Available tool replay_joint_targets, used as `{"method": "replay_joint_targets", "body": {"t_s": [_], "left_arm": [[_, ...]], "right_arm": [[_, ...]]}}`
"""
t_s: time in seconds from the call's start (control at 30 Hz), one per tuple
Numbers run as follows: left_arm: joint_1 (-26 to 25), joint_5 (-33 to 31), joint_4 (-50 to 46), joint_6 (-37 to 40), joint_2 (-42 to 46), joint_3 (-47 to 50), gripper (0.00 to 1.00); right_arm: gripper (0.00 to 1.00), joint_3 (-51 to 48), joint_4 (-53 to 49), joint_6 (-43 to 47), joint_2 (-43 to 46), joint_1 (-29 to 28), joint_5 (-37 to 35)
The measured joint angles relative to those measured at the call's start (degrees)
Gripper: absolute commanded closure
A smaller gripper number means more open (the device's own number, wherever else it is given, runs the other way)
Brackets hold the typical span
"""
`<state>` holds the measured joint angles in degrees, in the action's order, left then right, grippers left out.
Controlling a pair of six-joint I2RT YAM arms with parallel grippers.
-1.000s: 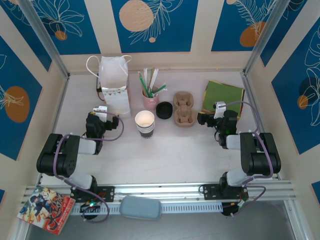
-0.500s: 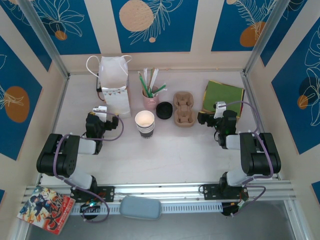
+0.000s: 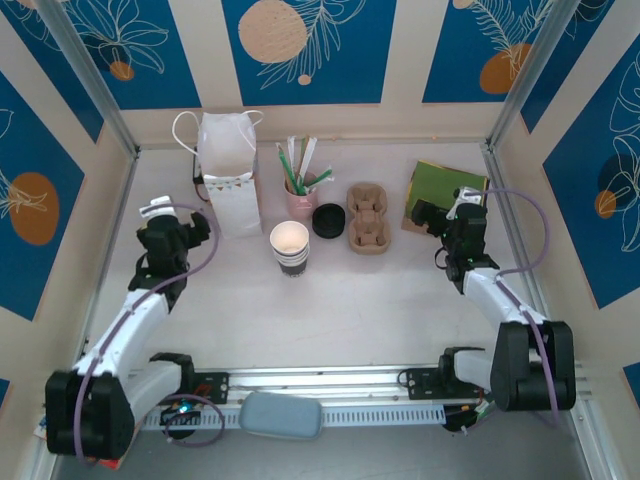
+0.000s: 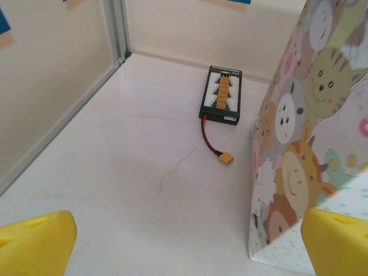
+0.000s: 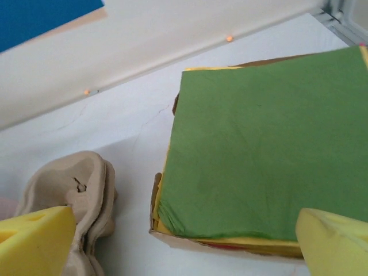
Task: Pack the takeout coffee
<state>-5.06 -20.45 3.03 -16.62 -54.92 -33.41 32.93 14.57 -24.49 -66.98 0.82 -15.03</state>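
Where the top view covers the whole counter (image 3: 350, 300), the takeout coffee cup (image 3: 290, 247) stands upright and uncapped near the middle, toward the back edge; it is white paper with a dark striped band. The round black lid (image 3: 328, 220) lies loose just beside it, on the back-right side. A pink holder (image 3: 300, 197) of straws and stirrers stands directly behind the cup. The tall white paper bag (image 3: 228, 172) stands to the cup's back-left, near the back edge, with its looped handles up. A moulded pulp carrier (image 3: 367, 217) lies right of the lid. A stack of green napkins (image 3: 447, 190) occupies the back-right corner. The left fingers (image 3: 192, 225) sit left of the bag and the right fingers (image 3: 422, 212) beside the napkins; both are well apart from the cup.

In the left wrist view, the left fingers (image 4: 34, 244), with yellow foam pads, are spread wide and hold nothing. The bag's side, printed with cartoon animals, rises at right. A black connector board (image 4: 222, 95) with a red-black lead lies on the smooth pale counter.

In the right wrist view, the right fingers (image 5: 34, 238) are likewise spread and hold nothing. The flat napkins rest in a shallow brown tray; the ribbed carrier lies at lower left.
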Motion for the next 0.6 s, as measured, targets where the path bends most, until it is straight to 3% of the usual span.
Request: {"method": "replay_joint_targets", "body": {"t_s": [0.23,0.37,0.6], "left_arm": [[0.1,10.3,-13.6,-8.7,10.5,-3.7,0.0],[0.1,14.1,-21.7,-11.8,9.7,-8.6,0.0],[-0.4,19.1,-37.2,-17.0,4.0,-18.1,0.0]], "right_arm": [[0.01,11.2,-15.7,-16.2,1.1,5.6,5.9],[0.01,14.3,-19.1,-17.2,-0.7,2.4,9.6],[0.01,17.0,-22.0,-10.6,-1.4,-8.6,11.2]]}}
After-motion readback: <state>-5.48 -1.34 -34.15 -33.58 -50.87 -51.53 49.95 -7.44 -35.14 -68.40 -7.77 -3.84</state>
